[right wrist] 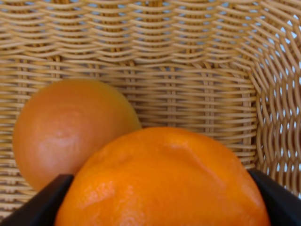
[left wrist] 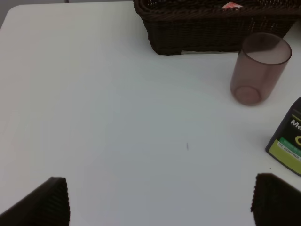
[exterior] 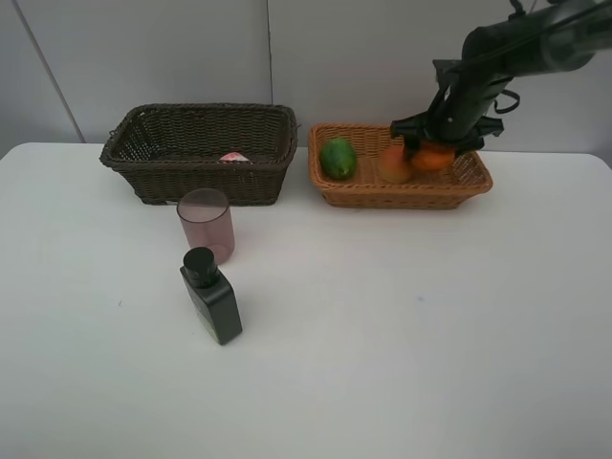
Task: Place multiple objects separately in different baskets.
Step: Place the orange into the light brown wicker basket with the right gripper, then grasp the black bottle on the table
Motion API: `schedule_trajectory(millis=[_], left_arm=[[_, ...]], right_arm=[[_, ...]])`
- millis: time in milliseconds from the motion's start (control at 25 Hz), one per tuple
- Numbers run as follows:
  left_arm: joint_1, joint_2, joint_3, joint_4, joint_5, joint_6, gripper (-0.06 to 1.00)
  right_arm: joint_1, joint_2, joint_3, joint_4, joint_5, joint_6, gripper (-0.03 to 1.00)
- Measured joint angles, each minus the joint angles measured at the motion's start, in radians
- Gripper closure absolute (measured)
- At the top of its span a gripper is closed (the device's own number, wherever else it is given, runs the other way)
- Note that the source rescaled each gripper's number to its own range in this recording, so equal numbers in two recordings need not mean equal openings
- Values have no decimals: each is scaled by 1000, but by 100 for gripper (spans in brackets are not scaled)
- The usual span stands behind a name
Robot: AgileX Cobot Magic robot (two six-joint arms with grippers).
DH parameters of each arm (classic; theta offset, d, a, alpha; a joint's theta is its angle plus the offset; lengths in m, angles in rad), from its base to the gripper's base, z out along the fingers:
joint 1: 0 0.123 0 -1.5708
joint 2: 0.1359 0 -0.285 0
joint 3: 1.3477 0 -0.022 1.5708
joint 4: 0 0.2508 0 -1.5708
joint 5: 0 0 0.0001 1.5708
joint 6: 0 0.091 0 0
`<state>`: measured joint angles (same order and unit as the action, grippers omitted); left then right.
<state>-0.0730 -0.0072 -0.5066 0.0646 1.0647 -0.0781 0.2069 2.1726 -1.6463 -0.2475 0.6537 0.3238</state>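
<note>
Orange (right wrist: pixel 162 181) sits clamped between the fingers (right wrist: pixel 33 207) of right hand (exterior: pixel 437 146), inside tan basket (exterior: pixel 402 196) at upper right of the high view, just beside peach fruit (exterior: pixel 395 163); green fruit (exterior: pixel 338 158) lies at the basket's left end. Dark basket (exterior: pixel 191 180), upper left, holds pink bottle (exterior: pixel 232 157). Mauve cup (exterior: pixel 206 223) and black bottle (exterior: pixel 211 296) stand on desk (exterior: pixel 411 335) below it, left of centre, near each other. Left hand (left wrist: pixel 160 202) gapes wide, grasping nothing, above desk.

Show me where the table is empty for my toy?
The right side of the table, in front of the tan basket, is bare. So is the near left, beside the black bottle. It is crowded around the mauve cup and inside the tan basket, where the right gripper holds the orange.
</note>
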Motion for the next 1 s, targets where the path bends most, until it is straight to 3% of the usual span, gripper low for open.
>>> schedule_trajectory(millis=[80,200,280,480,760,1000], left_arm=[[0,0,0,0,0,0,-6],[0,0,0,0,0,0,-6],[0,0,0,0,0,0,-6],[0,0,0,0,0,0,-6],[0,0,1,0,0,0,-6],[0,0,1,0,0,0,-6]], right_arm=[[0,0,0,0,-1,0,29],[0,-1,0,-2,1,0,6],[0,-5,-1,4,11,0,1],[3,-65,-1,31,83,0,-2],[38,-235,14,72,323,-8,-2],[-9,-482,246,84,372,-53,-2]])
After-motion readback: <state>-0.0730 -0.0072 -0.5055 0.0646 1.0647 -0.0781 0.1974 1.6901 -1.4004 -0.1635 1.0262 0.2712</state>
